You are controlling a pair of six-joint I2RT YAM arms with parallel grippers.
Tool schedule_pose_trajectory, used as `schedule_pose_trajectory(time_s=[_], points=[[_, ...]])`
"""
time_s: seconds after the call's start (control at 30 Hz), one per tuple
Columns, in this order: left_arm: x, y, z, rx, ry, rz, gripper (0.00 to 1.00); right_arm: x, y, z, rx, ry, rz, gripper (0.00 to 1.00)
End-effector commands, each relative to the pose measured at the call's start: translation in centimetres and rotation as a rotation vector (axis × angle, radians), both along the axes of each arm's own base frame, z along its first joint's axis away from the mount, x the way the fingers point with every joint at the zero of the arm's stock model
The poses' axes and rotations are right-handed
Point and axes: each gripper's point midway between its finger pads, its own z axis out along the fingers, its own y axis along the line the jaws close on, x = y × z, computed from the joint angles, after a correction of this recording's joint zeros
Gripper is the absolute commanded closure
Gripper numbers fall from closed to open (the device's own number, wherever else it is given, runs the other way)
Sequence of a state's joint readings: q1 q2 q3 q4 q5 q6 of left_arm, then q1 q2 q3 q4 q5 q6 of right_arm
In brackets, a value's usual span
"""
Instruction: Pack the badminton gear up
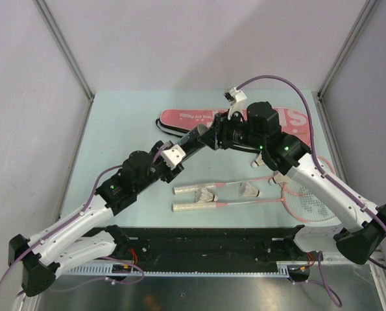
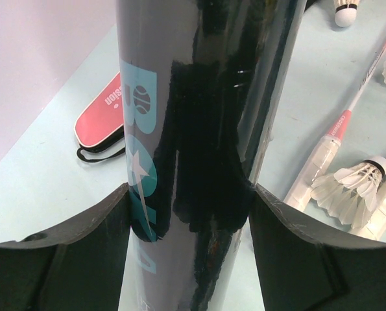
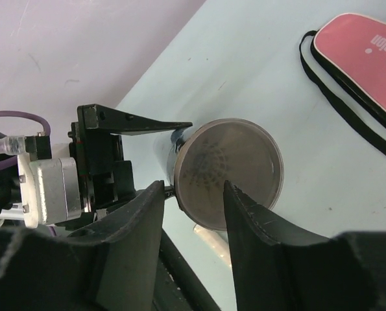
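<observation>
Your left gripper (image 2: 189,189): clamped on black lettered tube (image 2: 199,91). Your right gripper (image 3: 193,191): jaws apart, before tube's lid (image 3: 241,162).

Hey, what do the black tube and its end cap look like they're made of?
The black tube: probably glossy plastic or laminated card; it shows mirror-like reflections and teal letters. Its cap: likely translucent smoky plastic; dim shapes show through it.

blk lettered tube (image 2: 205,129) mid-air, 2 pink rackets (image 1: 193,207) + shuttlecocks (image 1: 207,194) lying flat, pink bag (image 1: 193,118) behind them.
</observation>
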State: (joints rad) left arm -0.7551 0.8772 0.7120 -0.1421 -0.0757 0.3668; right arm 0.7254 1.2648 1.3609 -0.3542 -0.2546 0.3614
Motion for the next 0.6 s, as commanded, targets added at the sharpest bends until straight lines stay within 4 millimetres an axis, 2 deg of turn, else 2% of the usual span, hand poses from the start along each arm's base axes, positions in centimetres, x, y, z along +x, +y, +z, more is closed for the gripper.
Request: schedule_pose_trajectory(time_s=[0.0,0.17,0.2,0.27,0.37,0.47,0.5,0.53,0.57], points=[[0.3,-0.7,2.0,-0.058,-0.056,-0.005,0.53,0.0,0.7,2.8,0.058,-0.061,0.028,0.58],[0.3,-0.7,2.0,-0.056,-0.057,-0.004,0.54,-0.2,1.0,3.0,0.077,-0.055,0.041,0.71],[0.3,-0.7,1.9,-0.055,-0.057,-0.004,0.54,-0.2,0.9,3.1,0.079,-0.054,0.039,0.78],[0.4,-0.6,1.9,-0.053,-0.059,0.001,0.55,-0.2,0.8,3.2,0.082,-0.054,0.034,0.83],[0.4,-0.6,1.9,-0.050,-0.057,0.008,0.56,-0.2,0.4,3.6,0.086,-0.061,0.017,1.00],[0.5,-0.6,1.8,-0.046,-0.057,0.010,0.57,0.1,-1.2,4.9,0.119,-0.076,-0.044,1.00],[0.5,-0.6,1.7,-0.043,-0.057,0.011,0.57,0.3,-1.8,4.7,0.125,-0.070,-0.066,1.00],[0.6,-0.6,1.6,-0.040,-0.054,0.013,0.57,0.5,-3.4,5.8,0.156,-0.090,-0.104,1.00],[0.6,-0.7,1.5,-0.038,-0.051,0.011,0.58,0.3,-3.8,6.6,0.208,-0.083,-0.095,1.00]])
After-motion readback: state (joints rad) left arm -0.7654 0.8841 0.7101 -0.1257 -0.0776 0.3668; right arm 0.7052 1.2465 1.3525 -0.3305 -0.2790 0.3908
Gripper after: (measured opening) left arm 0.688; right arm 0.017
